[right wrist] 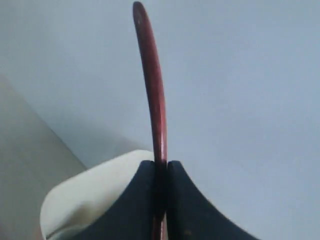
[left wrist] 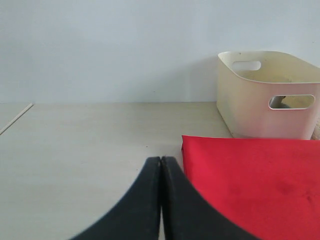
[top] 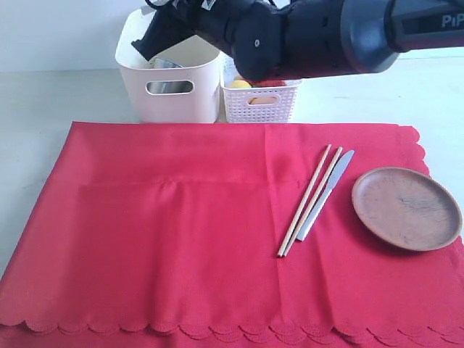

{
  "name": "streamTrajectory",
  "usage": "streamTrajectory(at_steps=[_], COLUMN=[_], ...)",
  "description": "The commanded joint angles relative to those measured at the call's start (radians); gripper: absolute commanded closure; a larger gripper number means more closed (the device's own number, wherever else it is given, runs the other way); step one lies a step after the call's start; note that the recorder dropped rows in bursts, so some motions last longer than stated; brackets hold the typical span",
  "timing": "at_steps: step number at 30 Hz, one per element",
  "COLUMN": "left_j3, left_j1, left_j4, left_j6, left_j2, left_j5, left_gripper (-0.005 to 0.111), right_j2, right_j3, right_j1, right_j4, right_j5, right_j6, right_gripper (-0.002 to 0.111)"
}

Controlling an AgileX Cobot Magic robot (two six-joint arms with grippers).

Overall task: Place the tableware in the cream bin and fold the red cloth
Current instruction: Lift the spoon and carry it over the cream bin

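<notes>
1. While my left claw [left wrist: 161, 162] sits pinched shut on nothing, well above the bare table [left wrist: 75, 145] just off the corner of the red cloth [left wrist: 250, 185], this step asks nothing of it.
2. Over the cream bin [top: 170, 87] my right claw [right wrist: 161, 167] reaches across, clamped on the wooden spoon [right wrist: 152, 90], whose slim stem stands out past the jaws.
3. Dropping the spoon looks to me like the step in hand. I want the claw centred over the opening, not the rim, and lowered before the jaws part, so the spoon neither bounces nor catches a wall.
4. Just beside the bin stands the white basket [top: 261, 105] of food, and the spoon must not stray there.
5. Farther right on the flat, unfolded cloth lie the chopsticks [top: 308, 203], the knife [top: 326, 192] and the wooden plate [top: 406, 208], not yet binned.
</notes>
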Motion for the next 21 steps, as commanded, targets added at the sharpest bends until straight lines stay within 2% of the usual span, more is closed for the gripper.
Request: streamTrajectory(at_steps=[1, 5, 10, 21], left_j3=[0.003, 0.003, 0.003, 0.003], left_j1=[0.002, 0.002, 0.002, 0.002], left_j4=[0.000, 0.000, 0.000, 0.000], left_j6=[-0.006, -0.006, -0.006, -0.006], left_j2=[-0.005, -0.005, -0.005, -0.005], left_j5=[-0.005, -0.005, -0.005, -0.005], left_gripper=[0.104, 0.104, 0.104, 0.104], right_j2=[0.073, 0.176, 0.248, 0.314], right_j3=[0.002, -0.060, -0.139, -0.205], right_j1=[0.001, 0.001, 0.001, 0.001], right_j4=[-0.170, -0.152, -0.144, 0.137], right_j5=[-0.208, -0.306, -0.302, -0.302], right_j6=[0.279, 0.341, 0.411, 0.402], right_gripper=[0.108, 0.108, 0.108, 0.106])
